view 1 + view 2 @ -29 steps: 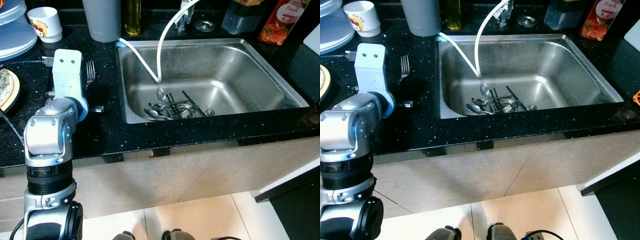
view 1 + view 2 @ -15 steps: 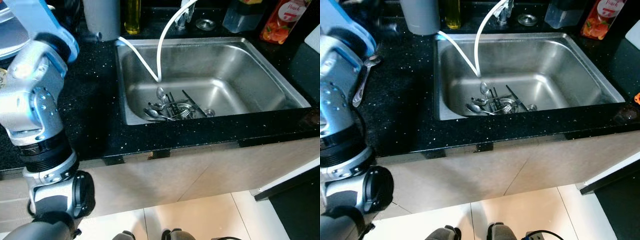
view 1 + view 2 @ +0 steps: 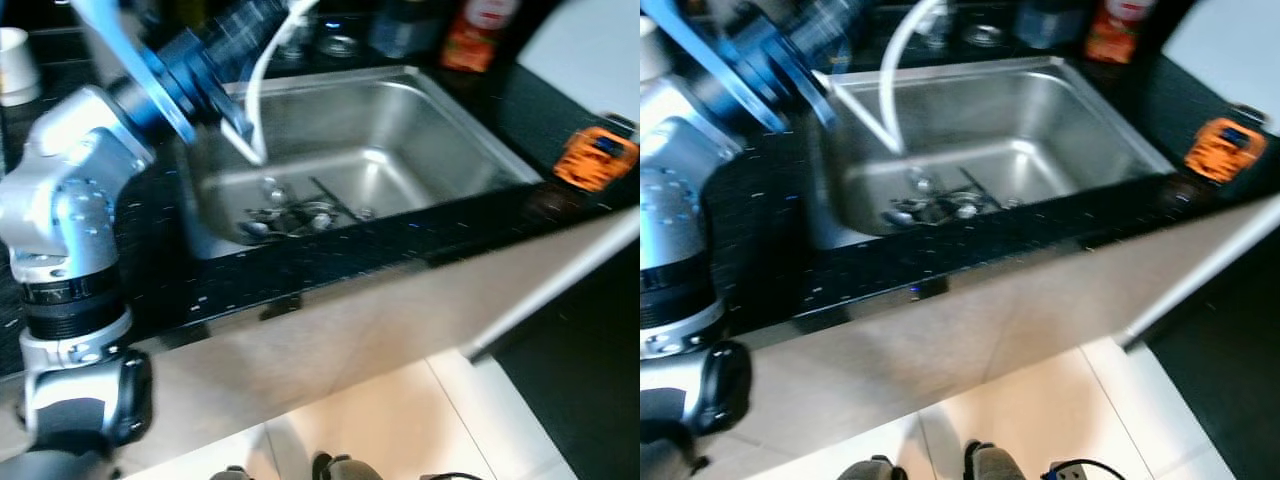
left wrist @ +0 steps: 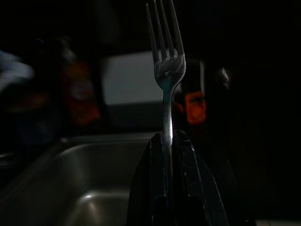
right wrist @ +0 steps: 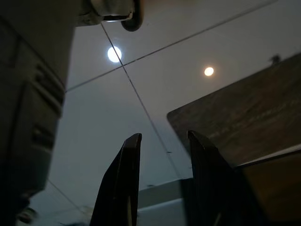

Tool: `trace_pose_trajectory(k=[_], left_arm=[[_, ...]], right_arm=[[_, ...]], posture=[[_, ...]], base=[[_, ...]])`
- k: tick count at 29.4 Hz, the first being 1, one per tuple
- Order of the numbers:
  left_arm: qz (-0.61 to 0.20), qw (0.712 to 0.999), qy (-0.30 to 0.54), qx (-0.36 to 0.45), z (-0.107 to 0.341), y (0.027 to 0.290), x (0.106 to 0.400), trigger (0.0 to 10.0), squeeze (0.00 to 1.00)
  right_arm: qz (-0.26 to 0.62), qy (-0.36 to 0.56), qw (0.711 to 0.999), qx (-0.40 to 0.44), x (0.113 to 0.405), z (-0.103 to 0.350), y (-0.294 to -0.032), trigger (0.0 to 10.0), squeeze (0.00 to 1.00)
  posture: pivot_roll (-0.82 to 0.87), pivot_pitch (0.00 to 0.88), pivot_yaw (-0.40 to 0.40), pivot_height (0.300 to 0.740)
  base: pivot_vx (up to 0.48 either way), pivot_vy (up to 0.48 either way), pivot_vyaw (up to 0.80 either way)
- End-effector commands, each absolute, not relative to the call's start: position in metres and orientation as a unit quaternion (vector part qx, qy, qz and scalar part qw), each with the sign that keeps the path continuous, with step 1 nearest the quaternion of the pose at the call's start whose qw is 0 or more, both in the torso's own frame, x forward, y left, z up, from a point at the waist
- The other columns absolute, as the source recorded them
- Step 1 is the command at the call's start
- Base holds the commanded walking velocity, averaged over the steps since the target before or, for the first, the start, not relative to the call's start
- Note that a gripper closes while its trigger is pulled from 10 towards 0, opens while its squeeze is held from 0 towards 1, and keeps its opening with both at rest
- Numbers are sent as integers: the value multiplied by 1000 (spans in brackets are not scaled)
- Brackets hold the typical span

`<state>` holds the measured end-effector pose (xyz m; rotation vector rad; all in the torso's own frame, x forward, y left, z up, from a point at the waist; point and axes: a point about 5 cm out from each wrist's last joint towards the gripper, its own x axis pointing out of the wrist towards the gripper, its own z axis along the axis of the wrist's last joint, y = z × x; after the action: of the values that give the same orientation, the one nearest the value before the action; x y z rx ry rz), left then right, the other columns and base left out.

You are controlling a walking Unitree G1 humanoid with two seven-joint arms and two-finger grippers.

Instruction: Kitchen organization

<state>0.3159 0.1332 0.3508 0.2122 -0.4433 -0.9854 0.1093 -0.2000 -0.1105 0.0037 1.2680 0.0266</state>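
My left gripper (image 4: pixel 168 139) is shut on the handle of a silver fork (image 4: pixel 165 70), whose tines stick out past the fingertips. My left arm (image 3: pixel 70 200) is raised at the left of the steel sink (image 3: pixel 430 110), with its dark wrist reaching over the sink's back left corner. A pile of spoons and forks (image 3: pixel 290 212) lies at the bottom of the sink near the drain. A white hose (image 3: pixel 255 90) loops down into the basin. My right gripper (image 5: pixel 162 141) is open with nothing between its fingers, pointing at the tiled floor, which reflects lights.
The black stone counter (image 3: pixel 330 260) runs around the sink. An orange object (image 3: pixel 594 155) sits on it at the right. A red-labelled bottle (image 3: pixel 475 35) stands behind the sink and a white cup (image 3: pixel 15 65) at the far left. Pale floor tiles (image 3: pixel 400 420) lie below.
My left arm has lifted from the counter and swung right towards the sink with the fork. The head views have turned, so the whole scene has shifted left and is blurred.
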Motion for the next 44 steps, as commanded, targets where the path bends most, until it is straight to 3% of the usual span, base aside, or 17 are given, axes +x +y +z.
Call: trace_pose_trajectory(k=[1,5,7,9,13,17,24,29,30,31,37,44], left_arm=[[-465,850,-197,149,344,132,322,10000,0],[-393,861,-138,293,322,134,359,10000,0],[-380,859,-130,316,320,135,365,10000,0],[-362,827,-111,415,312,136,376,10000,0],[-362,797,-96,474,304,137,381,10000,0],[-360,731,-41,578,277,139,393,10000,0],[-409,681,9,607,248,131,399,10000,0],[-419,675,20,607,239,124,401,10000,0],[-422,677,19,603,238,122,401,10000,361],[-424,685,18,592,237,118,402,10000,1000],[-424,700,2,575,238,112,403,10000,1000],[-394,726,-42,562,270,121,406,10000,1000]], right_arm=[[5,581,814,3,114,-109,-203,10000,0],[-2,579,815,8,111,-109,-204,10000,0],[-2,579,815,8,110,-109,-204,10000,0],[-4,581,814,10,107,-110,-205,10000,0],[-7,584,811,12,103,-111,-205,10000,0],[-11,594,804,14,91,-114,-205,10000,0],[-15,607,794,16,73,-117,-208,10000,0],[-17,609,793,18,68,-118,-208,10000,0],[-17,609,793,19,67,-118,-208,10000,0],[-18,609,793,20,66,-118,-208,10000,0],[-19,608,794,24,65,-118,-206,10000,0],[-17,597,802,26,76,-117,-205,10000,0]], posture=[[56,129,-47,740],[42,138,-38,740],[42,138,-38,740],[25,150,-29,740],[14,158,-22,740],[-9,188,-11,740],[-40,226,3,740],[-57,234,10,740],[-64,237,12,740],[-67,237,14,740],[-63,223,13,740],[-37,199,11,740]], base=[[0,0,-788],[0,0,-394],[0,0,0],[0,0,0],[0,0,0],[0,0,0],[0,0,0],[0,0,0],[0,0,0],[0,0,0],[0,0,0],[0,0,0]])
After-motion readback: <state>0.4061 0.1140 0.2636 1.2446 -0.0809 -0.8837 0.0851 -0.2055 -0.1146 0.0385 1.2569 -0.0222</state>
